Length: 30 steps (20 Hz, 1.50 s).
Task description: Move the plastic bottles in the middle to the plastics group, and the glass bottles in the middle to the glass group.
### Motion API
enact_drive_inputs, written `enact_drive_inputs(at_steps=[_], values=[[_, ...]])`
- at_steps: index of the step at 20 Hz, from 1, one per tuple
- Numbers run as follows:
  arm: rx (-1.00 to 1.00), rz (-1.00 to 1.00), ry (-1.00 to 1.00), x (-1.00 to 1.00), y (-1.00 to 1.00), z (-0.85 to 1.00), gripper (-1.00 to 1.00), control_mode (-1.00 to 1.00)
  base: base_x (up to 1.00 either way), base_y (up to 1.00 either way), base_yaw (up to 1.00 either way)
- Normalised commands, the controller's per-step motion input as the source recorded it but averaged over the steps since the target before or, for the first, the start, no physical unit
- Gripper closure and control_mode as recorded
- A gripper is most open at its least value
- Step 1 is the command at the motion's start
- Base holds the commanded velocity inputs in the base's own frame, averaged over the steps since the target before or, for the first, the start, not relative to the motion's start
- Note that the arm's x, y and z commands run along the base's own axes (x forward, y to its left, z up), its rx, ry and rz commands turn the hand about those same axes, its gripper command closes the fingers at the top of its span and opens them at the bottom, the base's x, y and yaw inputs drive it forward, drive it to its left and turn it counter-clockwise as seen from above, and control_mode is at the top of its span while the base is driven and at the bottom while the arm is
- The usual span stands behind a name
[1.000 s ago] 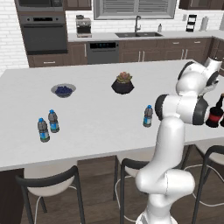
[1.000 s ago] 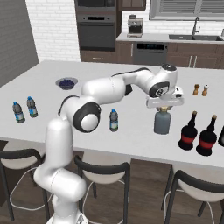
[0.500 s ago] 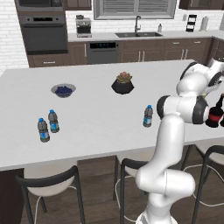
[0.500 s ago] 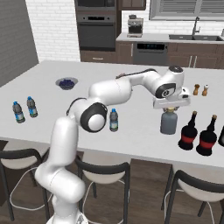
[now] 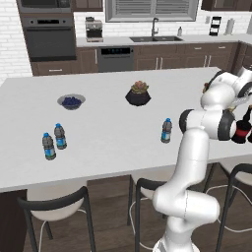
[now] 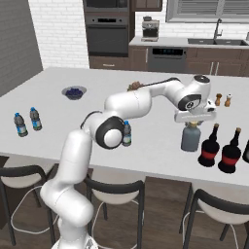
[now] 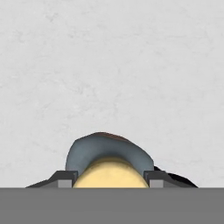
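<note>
Flask (image 6: 190, 138) clamped under gripper (image 6: 193, 123) — cap between fingers

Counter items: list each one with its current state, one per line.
grey-blue flask: upright, tan cap gripped between the fingers, beside the dark glass bottles.
gripper: shut on the flask's cap.
dark glass bottles: upright, near the counter's front edge.
middle water bottle: upright, alone, capped.
two water bottles: upright, side by side.
berry bowl: filled.
</note>
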Motion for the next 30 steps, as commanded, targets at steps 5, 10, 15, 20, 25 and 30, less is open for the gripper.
enact_drive_inputs(at_steps=[5, 10, 15, 20, 25, 30], values=[[0.0, 0.0, 0.01, 0.02, 0.0, -0.52, 1.0, -1.0, 0.0, 0.0, 0.0], [-0.04, 0.0, 0.0, 0.0, 0.0, -0.35, 1.0, -1.0, 0.0, 0.0, 0.0], [-0.04, 0.0, 0.0, 0.0, 0.0, -0.16, 1.0, -1.0, 0.0, 0.0, 0.0], [-0.01, 0.0, 0.0, 0.0, 0.0, -0.01, 1.0, -1.0, 0.0, 0.0, 0.0], [0.0, 0.0, 0.0, 0.0, 0.0, 0.0, -1.0, -1.0, 0.0, 0.0, 0.0], [-0.03, 0.0, 0.0, 0.0, 0.0, 0.05, -1.0, -1.0, 0.0, 0.0, 0.0]])
